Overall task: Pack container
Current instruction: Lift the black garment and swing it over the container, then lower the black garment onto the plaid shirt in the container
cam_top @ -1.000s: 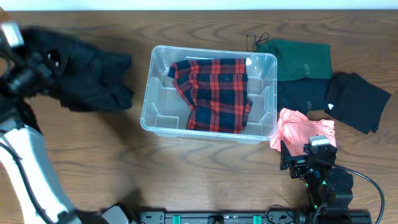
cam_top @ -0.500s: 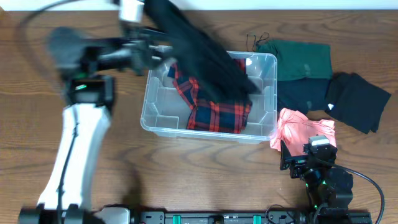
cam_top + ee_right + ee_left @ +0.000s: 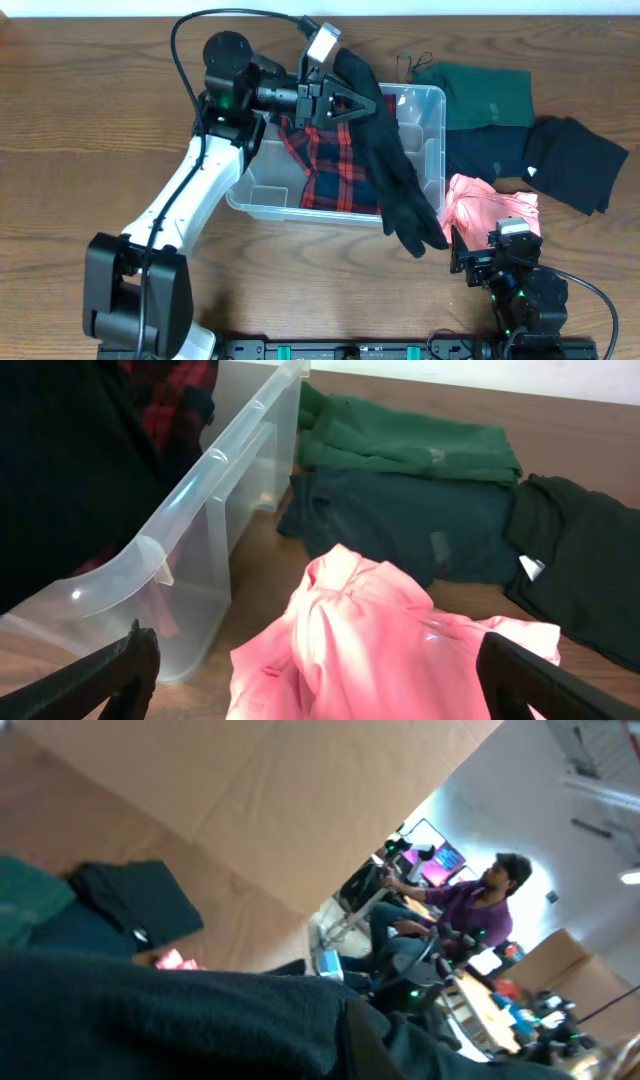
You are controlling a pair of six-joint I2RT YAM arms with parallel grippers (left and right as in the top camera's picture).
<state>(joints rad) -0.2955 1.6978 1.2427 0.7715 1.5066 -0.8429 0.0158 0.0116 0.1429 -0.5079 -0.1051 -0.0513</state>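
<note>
Currently held: black garment point(image 3: 395, 170), pinched in left gripper point(image 3: 347, 100), draped over container point(image 3: 432, 120) rim.
Right gripper point(image 3: 318, 660): wide, empty, beside pink cloth point(image 3: 380, 625).

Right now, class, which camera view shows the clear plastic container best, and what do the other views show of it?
The overhead view: the container shows nearly whole, rim and ribs, though a black garment drapes across it. The right wrist view gives only one corner and wall. The left wrist view shows none of it.
</note>
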